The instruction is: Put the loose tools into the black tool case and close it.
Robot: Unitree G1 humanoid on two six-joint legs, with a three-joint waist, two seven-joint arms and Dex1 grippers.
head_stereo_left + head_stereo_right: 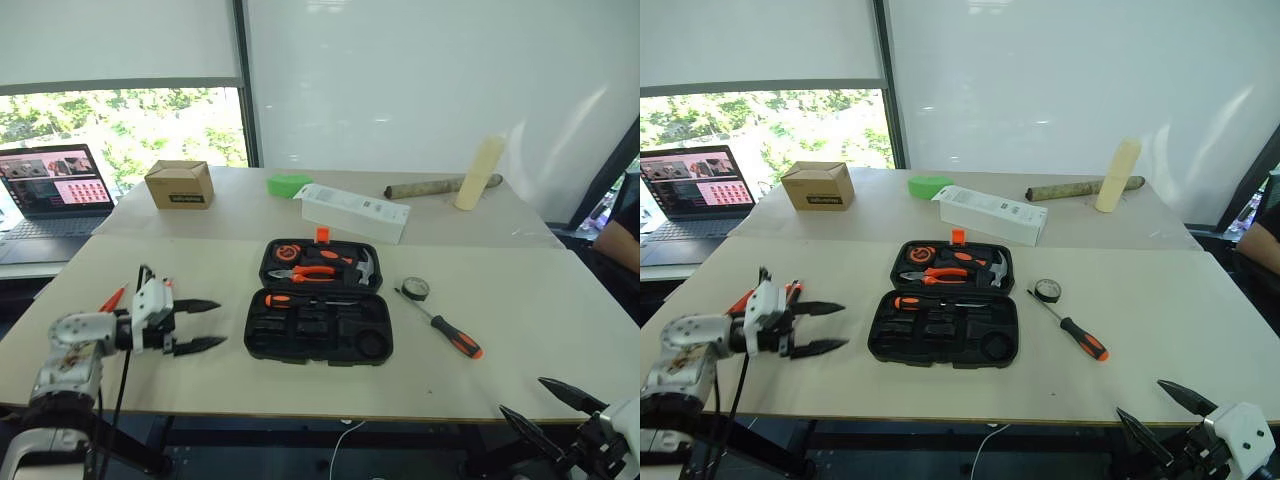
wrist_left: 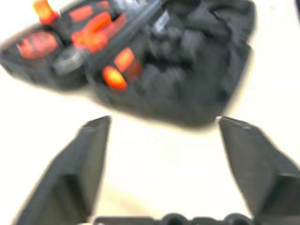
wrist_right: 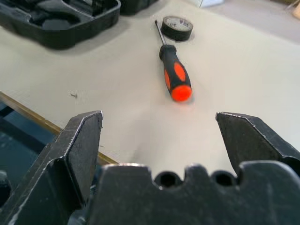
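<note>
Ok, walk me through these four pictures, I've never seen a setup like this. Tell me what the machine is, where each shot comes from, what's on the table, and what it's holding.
It is a two-armed humanoid robot. The two wide pictures come from a pair of cameras on its head, looking down over a pale table. The other two come from cameras on its wrists, looking out between each pincer's two black fingers.

The left pincer and the right pincer are both open and hold nothing.

In the middle lies an open black tool case, with a screwdriver and other orange tools already in it. To its right, loose on the table, are a small black tape roll and another orange-black screwdriver. Further back stand a long white box, a cardboard box and a laptop.
</note>
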